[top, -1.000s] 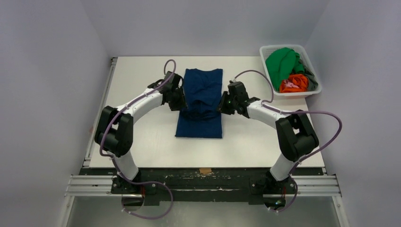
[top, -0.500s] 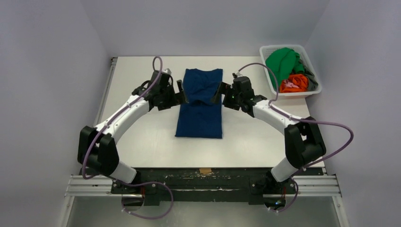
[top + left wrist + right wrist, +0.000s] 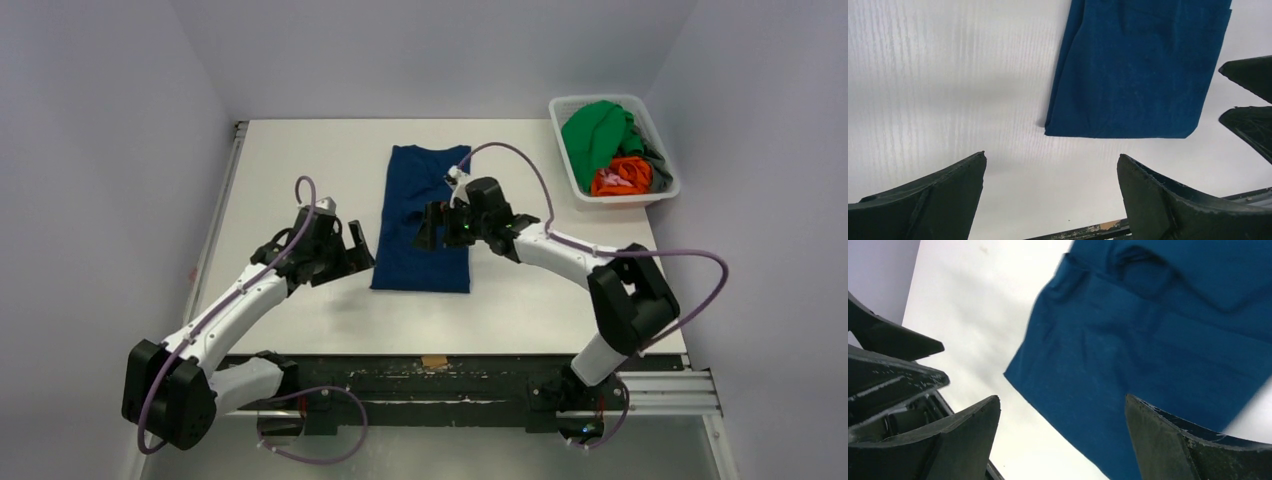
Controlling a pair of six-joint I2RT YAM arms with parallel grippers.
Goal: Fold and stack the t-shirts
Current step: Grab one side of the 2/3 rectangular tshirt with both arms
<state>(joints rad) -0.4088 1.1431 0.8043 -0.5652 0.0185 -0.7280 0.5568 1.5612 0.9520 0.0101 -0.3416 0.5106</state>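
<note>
Both arms have pulled off the navy t-shirt [image 3: 420,265]: left pincer [image 3: 358,247] beside its lower-left corner, right pincer [image 3: 430,224] over its middle, both wide open, empty. Shirt lies mid desk [image 3: 290,160], folded to a strip. Next, probably: grip near hem, fold upward.

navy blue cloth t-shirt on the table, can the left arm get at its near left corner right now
Probably yes: the open left gripper hangs just left of the navy blue cloth t-shirt, with only bare white table between them.
</note>
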